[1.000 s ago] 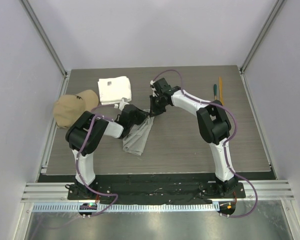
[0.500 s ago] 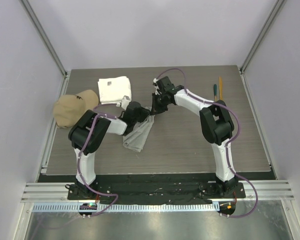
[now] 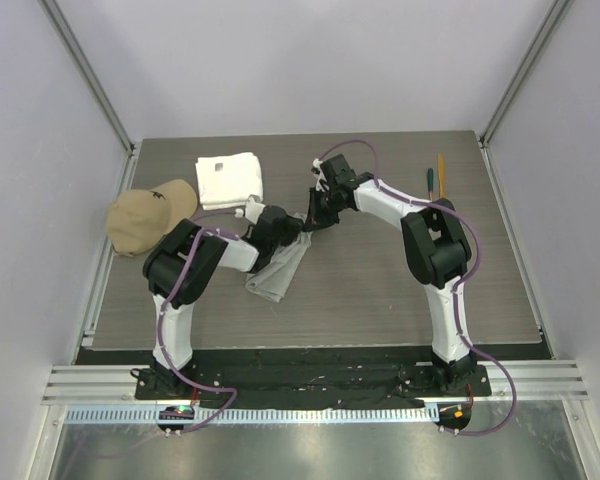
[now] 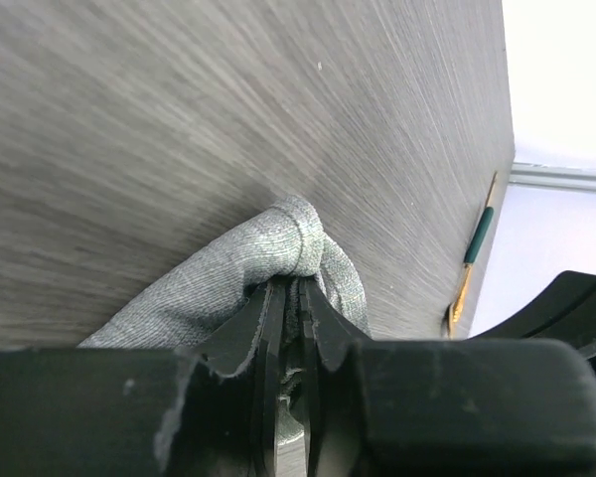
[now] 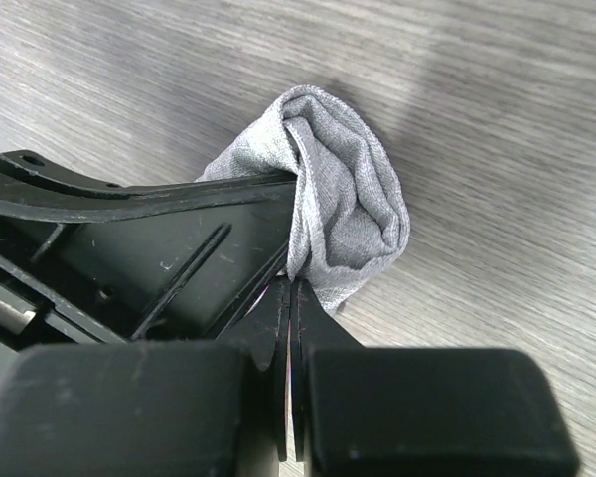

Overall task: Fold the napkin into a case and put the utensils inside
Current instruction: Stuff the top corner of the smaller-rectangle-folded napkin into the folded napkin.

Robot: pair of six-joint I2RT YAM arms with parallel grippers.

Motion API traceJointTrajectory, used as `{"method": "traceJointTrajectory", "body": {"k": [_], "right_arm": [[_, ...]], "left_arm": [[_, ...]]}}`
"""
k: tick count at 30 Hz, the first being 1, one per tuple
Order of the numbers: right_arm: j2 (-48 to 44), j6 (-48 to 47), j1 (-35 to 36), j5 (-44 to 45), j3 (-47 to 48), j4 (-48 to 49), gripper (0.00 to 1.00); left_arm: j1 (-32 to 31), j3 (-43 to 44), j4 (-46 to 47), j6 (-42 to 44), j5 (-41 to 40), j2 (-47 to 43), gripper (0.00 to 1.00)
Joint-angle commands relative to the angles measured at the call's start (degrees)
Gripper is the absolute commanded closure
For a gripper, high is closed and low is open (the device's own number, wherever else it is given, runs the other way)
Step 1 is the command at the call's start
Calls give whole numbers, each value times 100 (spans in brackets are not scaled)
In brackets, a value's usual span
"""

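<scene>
From above: the napkin (image 3: 277, 270) trails limp down the middle, with the utensils (image 3: 435, 182) well apart at far right. Left wrist: my left pincer (image 4: 290, 290) nips the fine-knit grey hem (only just). Right wrist: my right pincer (image 5: 290, 290) is clenched on a soft bunched fold. I should draw both corners apart, taut and level, before creasing.

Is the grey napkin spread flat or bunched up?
Bunched up: the napkin lies in a crumpled strip, one end pinched by the left gripper and right gripper.
</scene>
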Motion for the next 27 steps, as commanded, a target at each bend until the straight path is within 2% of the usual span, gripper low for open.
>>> {"method": "traceJointTrajectory", "body": {"k": [1,6,9,14,15,17,26,27], "right_arm": [[39,222,102,-734,29,551,99],[224,266,67,-638,-77,709,99],[409,346,6,-884,-85,798,99],[488,284,-65,-841,-15,701,99],[497,293,-65,-849,-6,701,99],[532,276,-65,-858,11,701,99],[716,205,-126,-779,55,604,99],[725,196,-135,-770,64,595,99]], "left_arm": [[-116,-235,484,-323,383,-81,84],[-116,-561,592,-368,401,-247,74],[-90,-657,529,-341,409,-292,69],[-63,-658,433,-280,550,-362,68],[-63,-667,477,-315,541,-336,64],[-46,-658,478,-306,603,-327,61],[-10,-623,381,581,1007,-739,51],[-10,-588,311,669,1085,-818,44]]}}
